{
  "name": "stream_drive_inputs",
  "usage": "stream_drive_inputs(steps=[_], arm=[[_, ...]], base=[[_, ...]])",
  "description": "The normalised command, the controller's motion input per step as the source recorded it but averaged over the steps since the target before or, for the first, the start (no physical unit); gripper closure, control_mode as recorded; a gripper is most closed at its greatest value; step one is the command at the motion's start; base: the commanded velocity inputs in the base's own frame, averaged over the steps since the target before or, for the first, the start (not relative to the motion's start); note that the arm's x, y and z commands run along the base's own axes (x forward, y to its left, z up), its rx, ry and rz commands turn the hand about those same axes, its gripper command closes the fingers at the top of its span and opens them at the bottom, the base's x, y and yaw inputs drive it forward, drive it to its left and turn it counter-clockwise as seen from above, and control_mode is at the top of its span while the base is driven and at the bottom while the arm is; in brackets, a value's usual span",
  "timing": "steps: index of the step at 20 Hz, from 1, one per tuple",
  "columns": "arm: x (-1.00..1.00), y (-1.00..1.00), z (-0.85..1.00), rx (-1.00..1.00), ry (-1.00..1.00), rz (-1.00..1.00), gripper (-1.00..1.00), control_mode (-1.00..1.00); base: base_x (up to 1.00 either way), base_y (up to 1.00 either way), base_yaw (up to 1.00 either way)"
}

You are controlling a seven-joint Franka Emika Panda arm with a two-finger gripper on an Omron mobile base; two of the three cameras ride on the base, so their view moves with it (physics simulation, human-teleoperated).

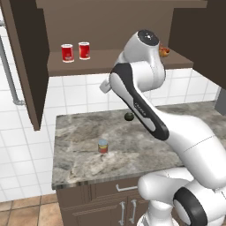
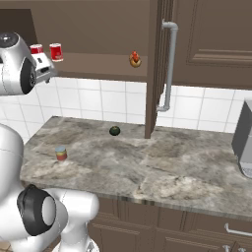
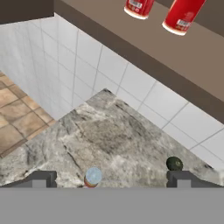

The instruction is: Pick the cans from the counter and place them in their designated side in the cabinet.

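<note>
Hovering wide open and empty, the pincer (image 3: 111,178) hangs above the table (image 3: 118,131), the short blue-topped can (image 3: 92,177) standing below between its tips, two red cans (image 1: 75,51) already on the cabinet shelf (image 1: 110,59). Descending off-centre could topple the can or nudge it toward the dark green fruit (image 3: 174,164).

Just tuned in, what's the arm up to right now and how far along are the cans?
Two red cans stand side by side on the left of the cabinet shelf. One short can with a blue-grey top stands on the counter, untouched. The gripper is open and empty, raised above the counter and looking down at that can. A dark green round fruit lies near the backsplash, and a small orange item sits on the shelf's right side.
</note>
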Motion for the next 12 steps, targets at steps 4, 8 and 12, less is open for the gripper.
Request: stream_drive_inputs(steps=[4, 8, 12], arm=[[-0.12, -0.08, -0.36, 0.0, 0.02, 0.0, -1.0, -1.0], [-0.15, -0.09, -0.57, 0.0, 0.01, -0.02, -1.0, -1.0], [-0.13, -0.04, -0.61, 0.0, 0.0, -0.03, -1.0, -1.0]], base=[[0.0, 0.0, 0.0], [0.0, 0.0, 0.0], [0.0, 0.0, 0.0]])
